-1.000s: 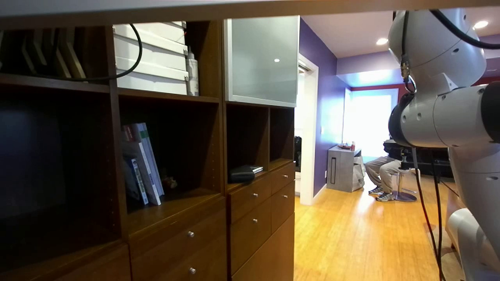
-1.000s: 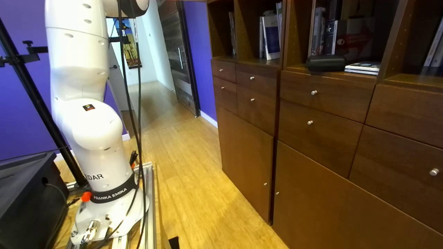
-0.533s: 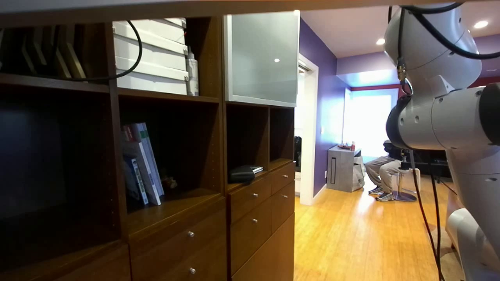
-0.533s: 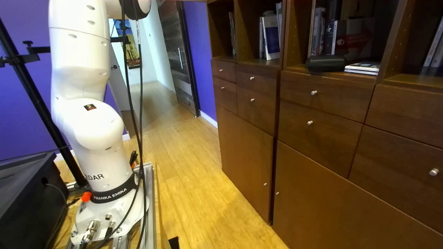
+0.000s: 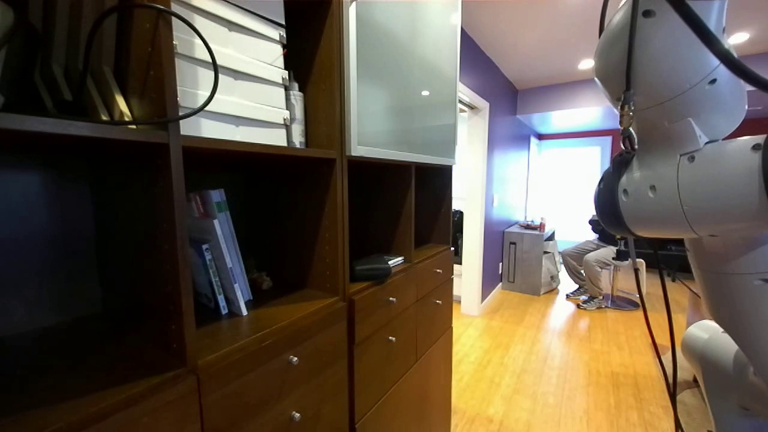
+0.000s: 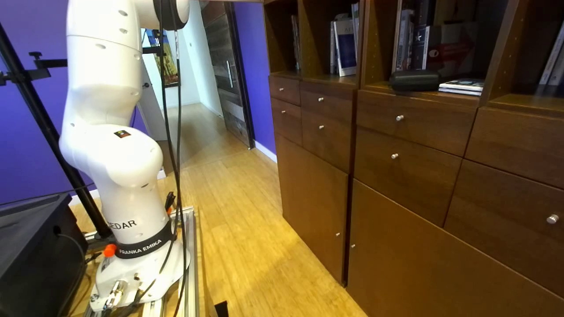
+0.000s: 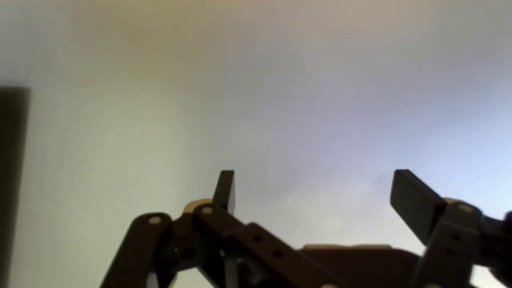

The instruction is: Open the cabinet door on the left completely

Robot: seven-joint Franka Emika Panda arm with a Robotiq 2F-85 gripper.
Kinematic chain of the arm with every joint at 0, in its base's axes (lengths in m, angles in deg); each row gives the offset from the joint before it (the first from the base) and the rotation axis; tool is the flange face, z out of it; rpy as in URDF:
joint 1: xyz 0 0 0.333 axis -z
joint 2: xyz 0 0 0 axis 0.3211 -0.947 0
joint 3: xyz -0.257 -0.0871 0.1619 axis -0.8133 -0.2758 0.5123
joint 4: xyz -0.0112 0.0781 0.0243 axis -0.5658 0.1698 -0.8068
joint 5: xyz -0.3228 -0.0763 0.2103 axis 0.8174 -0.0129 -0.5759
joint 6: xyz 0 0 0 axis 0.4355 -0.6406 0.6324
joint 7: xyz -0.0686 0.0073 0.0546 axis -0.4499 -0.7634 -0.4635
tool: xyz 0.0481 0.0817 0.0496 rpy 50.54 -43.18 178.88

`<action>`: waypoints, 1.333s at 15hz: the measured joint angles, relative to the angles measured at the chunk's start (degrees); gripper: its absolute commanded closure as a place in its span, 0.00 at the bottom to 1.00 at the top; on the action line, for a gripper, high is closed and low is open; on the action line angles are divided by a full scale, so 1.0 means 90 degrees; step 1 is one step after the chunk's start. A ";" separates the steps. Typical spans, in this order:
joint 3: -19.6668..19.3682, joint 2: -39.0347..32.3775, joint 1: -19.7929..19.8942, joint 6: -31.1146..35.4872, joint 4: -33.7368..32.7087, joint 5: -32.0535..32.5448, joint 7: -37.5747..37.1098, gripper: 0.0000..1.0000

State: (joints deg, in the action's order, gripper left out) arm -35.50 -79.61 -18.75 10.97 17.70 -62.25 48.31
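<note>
My gripper [image 7: 314, 180] stands open in the wrist view, its dark fingers [image 7: 416, 200] wide apart with nothing between them. A blurred, pale grey-green to whitish surface [image 7: 120, 160] fills the picture behind them; I cannot tell for certain whether this is the cabinet door. Neither exterior view shows the gripper or that door. The dark brown cabinet [image 5: 270, 336] appears in both exterior views, and its upper left compartments lie uncovered. Farther along, a different frosted-glass panel [image 5: 402, 84] with a silver frame hangs flat on the cabinet front.
White boxes [image 5: 231, 84] and leaning books [image 5: 219, 258] fill some cubbies. A black cable loop [image 5: 211, 87] hangs before the upper shelves. My arm [image 5: 672, 174] trails cables [image 6: 176, 132] beside the base. A black pole [image 6: 37, 119] stands behind it. A person [image 5: 591, 258] sits far back.
The pale horizontal bar that crossed the top of an exterior view has risen out of the picture, uncovering more of the boxes. My arm's elbow and lower links have shifted slightly. The frosted-glass panel has not moved.
</note>
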 measured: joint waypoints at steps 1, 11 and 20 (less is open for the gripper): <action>0.0000 -0.0024 -0.0046 0.0081 -0.0002 0.0026 0.0025 0.00; -0.0013 -0.0244 -0.0464 0.0341 -0.0248 0.0492 0.0379 0.00; -0.0227 -0.0878 -0.1258 0.0899 -0.1041 0.0864 0.0836 0.00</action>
State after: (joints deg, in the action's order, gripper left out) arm -37.54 -87.51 -30.07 19.06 8.33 -54.47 55.83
